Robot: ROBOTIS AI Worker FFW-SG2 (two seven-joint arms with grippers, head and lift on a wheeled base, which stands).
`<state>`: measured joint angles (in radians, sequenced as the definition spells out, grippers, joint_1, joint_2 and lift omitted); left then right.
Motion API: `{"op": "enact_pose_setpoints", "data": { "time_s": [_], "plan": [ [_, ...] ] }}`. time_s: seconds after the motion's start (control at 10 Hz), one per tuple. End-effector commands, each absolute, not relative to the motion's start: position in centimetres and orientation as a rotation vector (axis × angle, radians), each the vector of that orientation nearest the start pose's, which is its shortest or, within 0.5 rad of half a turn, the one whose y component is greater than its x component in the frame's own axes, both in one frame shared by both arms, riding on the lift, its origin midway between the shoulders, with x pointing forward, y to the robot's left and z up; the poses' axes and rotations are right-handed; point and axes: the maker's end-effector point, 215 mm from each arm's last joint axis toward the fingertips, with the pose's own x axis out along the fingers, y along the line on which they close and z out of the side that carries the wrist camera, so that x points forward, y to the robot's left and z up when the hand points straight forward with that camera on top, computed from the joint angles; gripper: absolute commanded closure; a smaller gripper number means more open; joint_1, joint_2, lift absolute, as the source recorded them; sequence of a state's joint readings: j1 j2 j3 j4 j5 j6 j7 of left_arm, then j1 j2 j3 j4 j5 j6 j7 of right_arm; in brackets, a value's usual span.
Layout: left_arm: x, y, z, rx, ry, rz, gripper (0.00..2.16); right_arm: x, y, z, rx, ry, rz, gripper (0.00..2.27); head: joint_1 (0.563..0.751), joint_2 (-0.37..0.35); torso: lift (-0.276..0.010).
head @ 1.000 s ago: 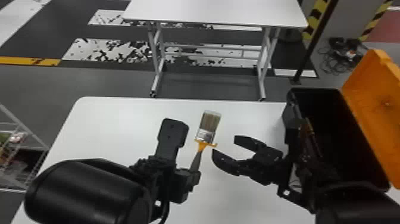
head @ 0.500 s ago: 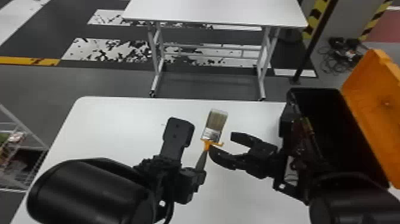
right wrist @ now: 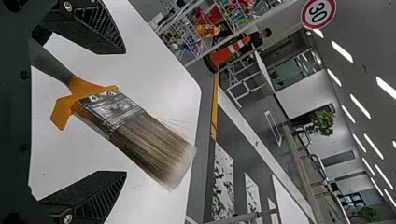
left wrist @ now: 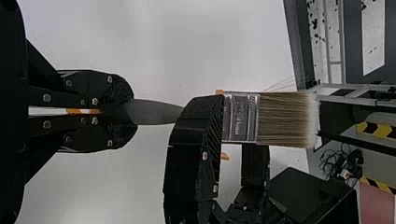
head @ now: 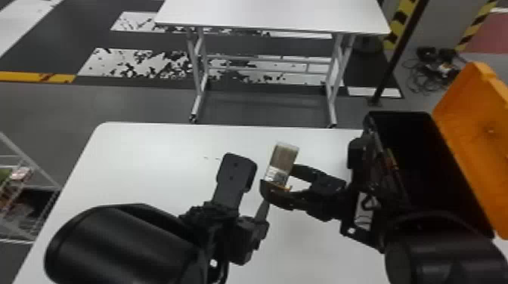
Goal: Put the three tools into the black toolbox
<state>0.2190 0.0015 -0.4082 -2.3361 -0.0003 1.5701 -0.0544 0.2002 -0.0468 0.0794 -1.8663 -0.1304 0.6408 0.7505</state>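
Clamping the paintbrush (head: 281,162) by its handle, my left gripper (left wrist: 132,112) presents the bristles towards one o'clock; my right gripper (right wrist: 125,112), fingers parted astride the brush, extends from four o'clock, nearer the black toolbox (head: 415,151) at three: closing crosswise should complete the handover.

Noted at top centre of the head view: white table (head: 272,13) — grey floor (head: 260,109) beneath, yellow line (head: 34,76) at left, hazard-striped pillar (head: 438,26) upper right. Recorded in right wrist view: lit ceiling strips (right wrist: 342,51).

Right pincer (head: 278,175) spread open
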Motion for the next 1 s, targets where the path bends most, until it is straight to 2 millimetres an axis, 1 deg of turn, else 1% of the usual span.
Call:
{"op": "enact_pose_setpoints", "data": {
  "time_s": [0.0,0.1,0.3,0.4,0.6,0.7,0.8,0.9],
  "plan": [
    [32.6,3.0,-45.6,0.106,1.015,-0.462,2.14,42.8,-3.7,-43.3,0.279,0.507,0.855,0.09,0.695,-0.006,-0.051],
    [32.7,3.0,-45.7,0.111,1.016,-0.46,2.14,42.8,-3.7,-43.3,0.282,0.515,0.857,0.31,0.695,-0.007,-0.051],
    [32.7,3.1,-46.2,0.116,1.03,-0.456,2.15,42.8,-3.9,-43.8,0.28,0.537,0.837,2.19,0.695,-0.008,-0.051],
    [32.7,3.4,-46.7,0.121,1.041,-0.449,2.15,42.7,-3.9,-43.9,0.271,0.539,0.835,2.24,0.695,-0.009,-0.051],
    [32.6,3.8,-47.4,0.121,1.058,-0.442,2.14,42.2,-3.9,-44.0,0.274,0.541,0.837,2.24,0.695,-0.002,-0.051],
    [32.5,3.4,-47.3,0.107,1.059,-0.459,2.15,42.1,-4.1,-44.0,0.274,0.542,0.834,2.24,0.695,0.0,-0.051],
    [32.3,3.2,-47.2,0.082,1.063,-0.478,2.15,42.2,-4.3,-43.4,0.272,0.53,0.832,2.24,0.695,-0.004,-0.051],
    [31.9,2.5,-47.1,0.022,1.074,-0.524,2.14,41.9,-4.5,-43.6,0.273,0.532,0.828,2.24,0.695,-0.014,-0.051]
  ]
}}
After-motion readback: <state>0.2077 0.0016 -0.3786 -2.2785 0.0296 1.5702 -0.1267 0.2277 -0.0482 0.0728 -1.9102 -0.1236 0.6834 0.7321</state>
